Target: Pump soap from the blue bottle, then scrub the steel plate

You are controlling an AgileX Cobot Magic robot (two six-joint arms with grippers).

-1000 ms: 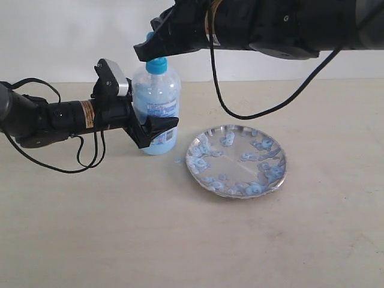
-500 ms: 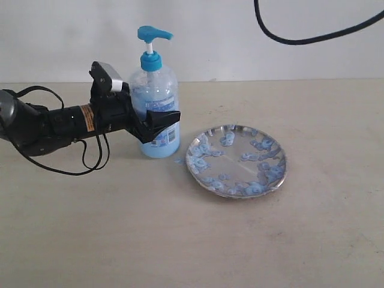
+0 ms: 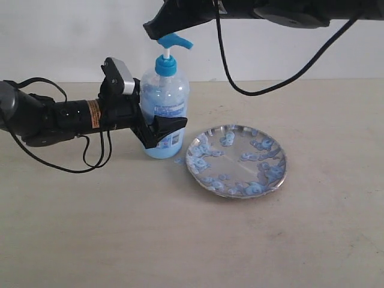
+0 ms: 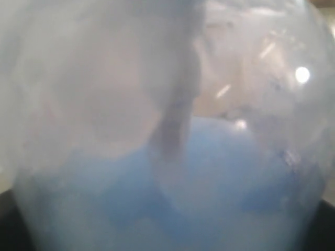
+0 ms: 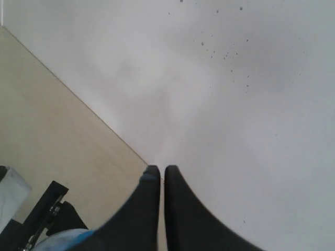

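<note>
Left hand is clamped around the body of the blue bottle, which stands upright on the worktop. Right hand, fingers pressed together on nothing, sits on the pump head. Just beside the bottle lies the steel plate, dotted with soap.

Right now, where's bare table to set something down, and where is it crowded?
Free: the broad strip of table nearer the camera than the steel plate, and the stretch right of the plate. Crowded: left side, where the left pincer clamps the blue bottle and the right pincer hangs over its pump head.
</note>
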